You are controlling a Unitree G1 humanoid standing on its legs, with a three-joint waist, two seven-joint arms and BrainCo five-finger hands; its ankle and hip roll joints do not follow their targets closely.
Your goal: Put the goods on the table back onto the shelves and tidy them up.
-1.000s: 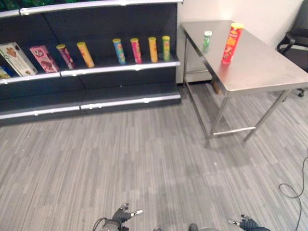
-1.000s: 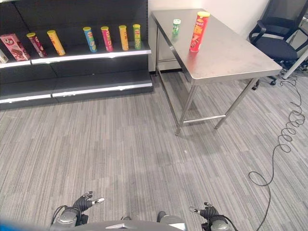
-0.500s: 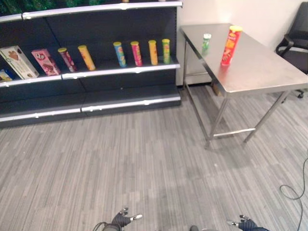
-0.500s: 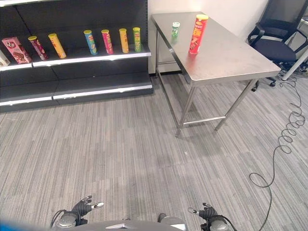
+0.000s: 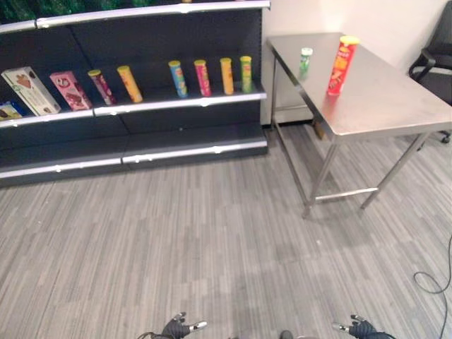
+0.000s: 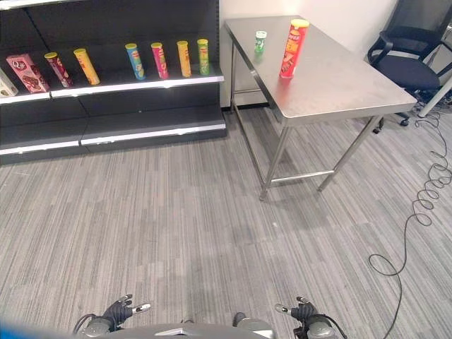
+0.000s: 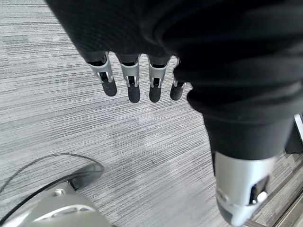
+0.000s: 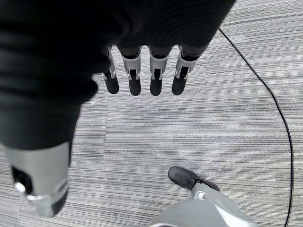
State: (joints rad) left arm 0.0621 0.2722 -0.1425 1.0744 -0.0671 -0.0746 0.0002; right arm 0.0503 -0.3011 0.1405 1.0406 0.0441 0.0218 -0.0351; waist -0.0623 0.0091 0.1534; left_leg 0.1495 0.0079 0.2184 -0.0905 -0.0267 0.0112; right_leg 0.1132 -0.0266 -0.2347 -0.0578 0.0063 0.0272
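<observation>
A tall red can and a small green can stand on the steel table at the upper right. The dark shelf unit at the upper left carries several upright cans and some boxes on its middle board. My left hand and right hand hang low at the picture's bottom edge, far from table and shelf. Both hands are open, fingers straight over the carpet, holding nothing; the right hand's fingers likewise.
Grey striped carpet spreads between me and the shelf. A black office chair stands past the table's right end. The shelf's lowest board is bare.
The whole picture has shifted slightly, so the camera has moved. Both hands are still low at the bottom edge. The cans stand as before.
</observation>
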